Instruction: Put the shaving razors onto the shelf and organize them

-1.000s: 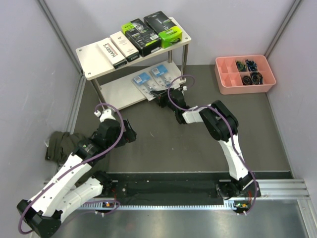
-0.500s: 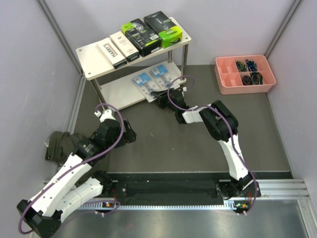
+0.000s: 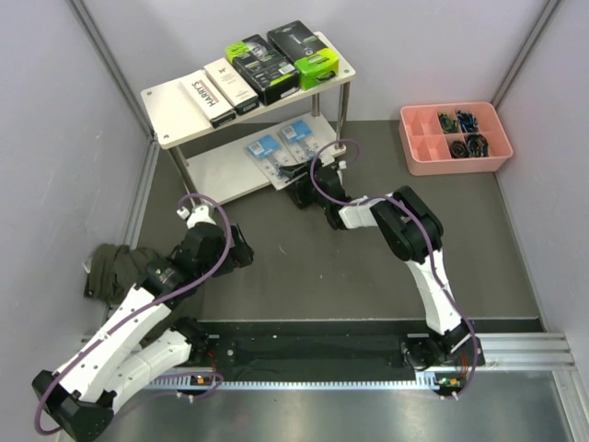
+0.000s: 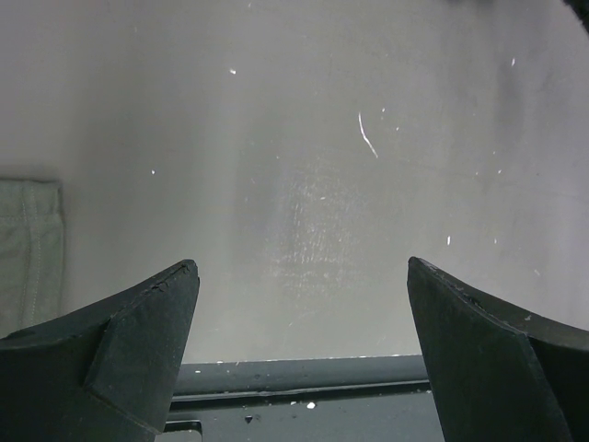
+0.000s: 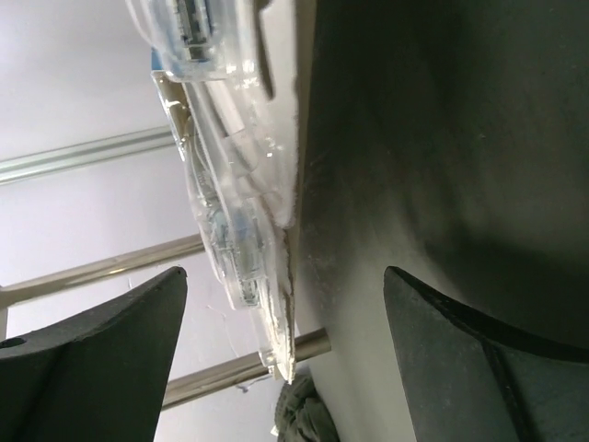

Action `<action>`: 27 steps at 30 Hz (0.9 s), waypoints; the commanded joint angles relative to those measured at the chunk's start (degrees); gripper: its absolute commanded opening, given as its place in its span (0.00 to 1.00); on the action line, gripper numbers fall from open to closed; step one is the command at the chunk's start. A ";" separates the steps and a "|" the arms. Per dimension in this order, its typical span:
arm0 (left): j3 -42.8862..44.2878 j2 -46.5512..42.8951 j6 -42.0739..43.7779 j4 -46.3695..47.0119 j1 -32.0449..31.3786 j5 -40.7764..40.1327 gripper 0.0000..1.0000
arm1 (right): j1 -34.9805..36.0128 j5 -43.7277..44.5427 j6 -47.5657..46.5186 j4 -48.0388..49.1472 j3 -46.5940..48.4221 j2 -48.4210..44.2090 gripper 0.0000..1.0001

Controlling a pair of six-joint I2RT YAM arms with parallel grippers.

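The shelf (image 3: 175,106) stands at the back left. Its upper board holds two white Harry's boxes (image 3: 208,98) and two black and lime-green razor packs (image 3: 261,68). Two clear blister packs with blue cards (image 3: 267,152) (image 3: 301,140) lie on the lower board (image 3: 221,170). My right gripper (image 3: 296,184) is open at that board's front edge, with the edge of the nearer blister pack (image 5: 225,221) still between its fingers (image 5: 285,313). My left gripper (image 3: 244,250) hangs open and empty over the bare table (image 4: 302,304).
A pink compartment tray (image 3: 416,152) with small dark items sits at the back right. A green cloth (image 3: 109,267) lies bunched by the left wall, near my left arm. Grey walls close in the sides and the back.
My right gripper has gone from nearly shut to wide open at the lower board's edge, letting go of the blister pack. The left arm has not moved.
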 commanded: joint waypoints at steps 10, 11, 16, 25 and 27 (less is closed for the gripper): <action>-1.14 -2.03 -0.44 0.43 0.08 0.94 0.99 | -0.66 0.88 -1.14 11.65 -10.07 -7.36 0.86; -1.14 -2.12 -0.45 0.43 0.08 1.12 0.99 | -0.57 0.61 -1.13 12.78 -10.43 -7.53 0.84; -1.50 -2.73 -0.88 0.26 0.08 1.29 0.99 | -0.57 0.08 -0.52 14.81 -12.62 -7.97 0.77; -1.76 -3.35 -1.15 0.34 0.16 1.29 0.99 | -0.66 0.35 0.97 18.07 -15.00 -8.41 0.61; -1.76 -3.52 -1.32 0.34 0.08 1.38 0.99 | -0.74 0.17 1.15 18.51 -14.83 -7.89 0.55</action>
